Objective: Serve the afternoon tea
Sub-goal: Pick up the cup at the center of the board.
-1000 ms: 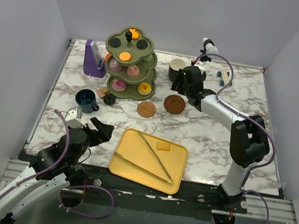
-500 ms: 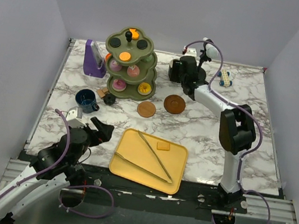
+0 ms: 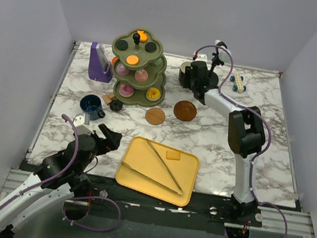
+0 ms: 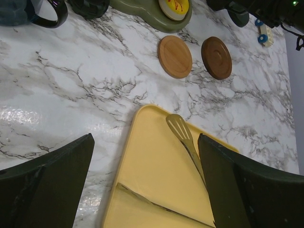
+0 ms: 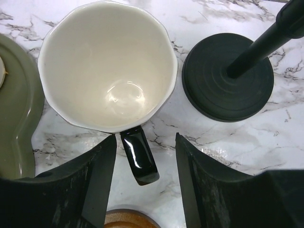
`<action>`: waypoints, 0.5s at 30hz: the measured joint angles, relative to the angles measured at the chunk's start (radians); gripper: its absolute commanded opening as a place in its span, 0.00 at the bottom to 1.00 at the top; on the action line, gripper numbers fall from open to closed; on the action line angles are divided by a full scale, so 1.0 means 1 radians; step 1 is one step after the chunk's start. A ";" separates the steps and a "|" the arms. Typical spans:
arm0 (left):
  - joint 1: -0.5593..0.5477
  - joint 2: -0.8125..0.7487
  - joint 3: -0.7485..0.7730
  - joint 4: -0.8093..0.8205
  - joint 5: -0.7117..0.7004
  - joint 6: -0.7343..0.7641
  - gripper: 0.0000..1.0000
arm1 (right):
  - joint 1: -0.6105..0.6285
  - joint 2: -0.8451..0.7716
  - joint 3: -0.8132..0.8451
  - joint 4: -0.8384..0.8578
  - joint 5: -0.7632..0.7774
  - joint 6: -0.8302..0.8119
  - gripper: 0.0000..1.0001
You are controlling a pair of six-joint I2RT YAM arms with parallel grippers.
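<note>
The right gripper (image 5: 145, 142) hangs over the black cream-lined mug (image 5: 107, 71) near the far edge of the marble table (image 3: 212, 158). Its jaws are spread either side of the mug's handle (image 5: 139, 159) without touching it. The left gripper (image 4: 145, 140) is spread wide just left of the yellow tray (image 4: 156, 185) at the near edge.

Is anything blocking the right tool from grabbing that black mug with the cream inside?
Nothing visible does. The fingers of the right tool flank the handle of the mug, not yet touching it. The black stand sits beside the mug, outside the fingers.
</note>
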 measured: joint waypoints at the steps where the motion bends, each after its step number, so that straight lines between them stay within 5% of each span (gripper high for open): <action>1: 0.000 0.004 0.000 0.001 0.000 0.001 0.99 | 0.000 0.005 0.005 0.000 0.000 -0.002 0.57; 15: 0.000 0.032 0.000 0.024 0.000 0.005 0.99 | -0.002 0.030 0.024 0.005 0.000 -0.012 0.30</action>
